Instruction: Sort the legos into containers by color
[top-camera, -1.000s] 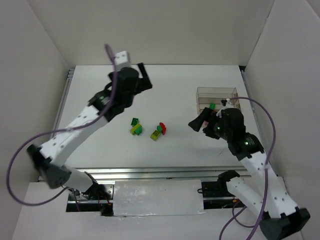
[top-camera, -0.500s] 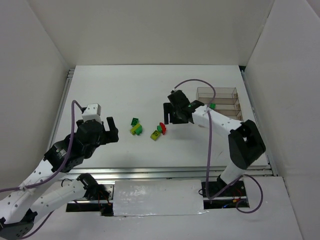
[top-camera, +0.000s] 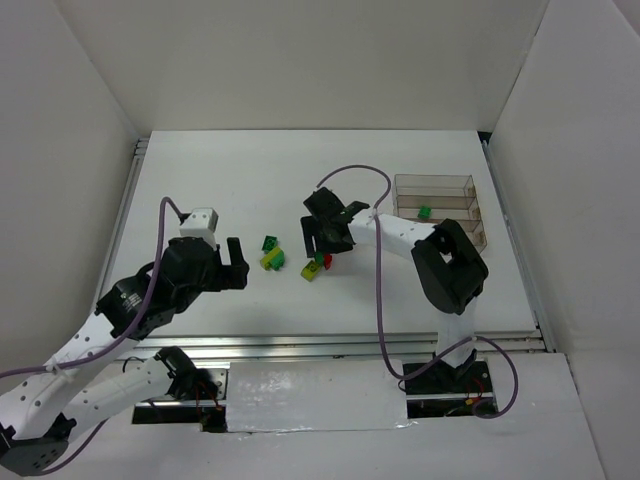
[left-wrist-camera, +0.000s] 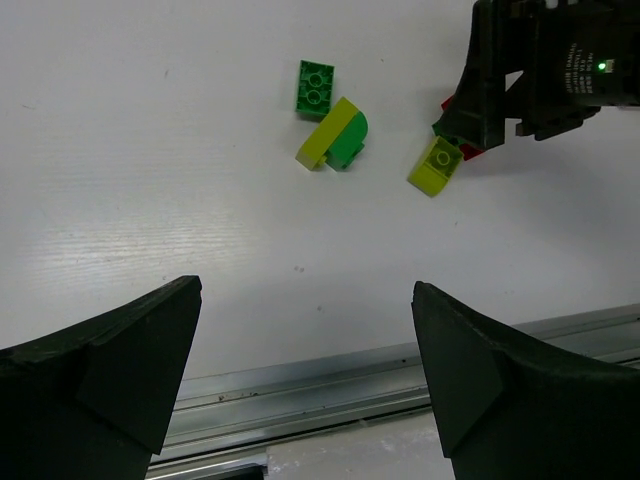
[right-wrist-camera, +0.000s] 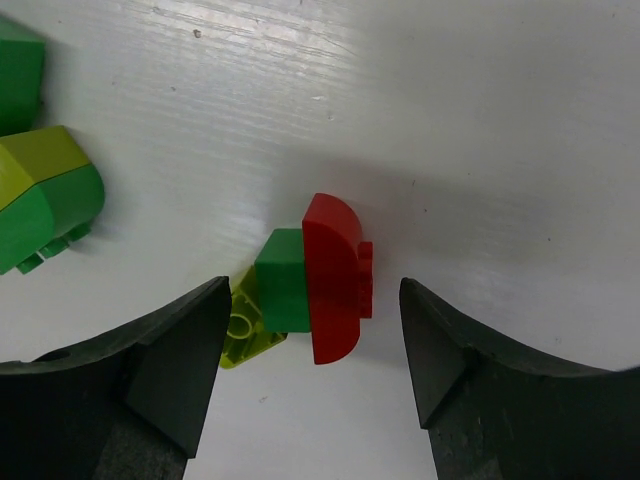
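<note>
Right gripper (right-wrist-camera: 312, 300): jaws stood wide, straddling the red brick (right-wrist-camera: 333, 277) on the table (right-wrist-camera: 470, 110).
Yellow-green brick (right-wrist-camera: 245, 335): lay partly hidden behind the adjoining green brick (right-wrist-camera: 280, 278).
Left gripper (left-wrist-camera: 305, 300): was wide and empty.
Tray (top-camera: 436, 186): held one green piece (top-camera: 424, 211); compartment could not be told.

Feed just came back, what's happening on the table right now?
The right gripper hangs open over a red brick stuck to a green one, with a yellow-green brick beside them. The left gripper hovers open and empty near a second pile. One green brick lies in the tray.
</note>
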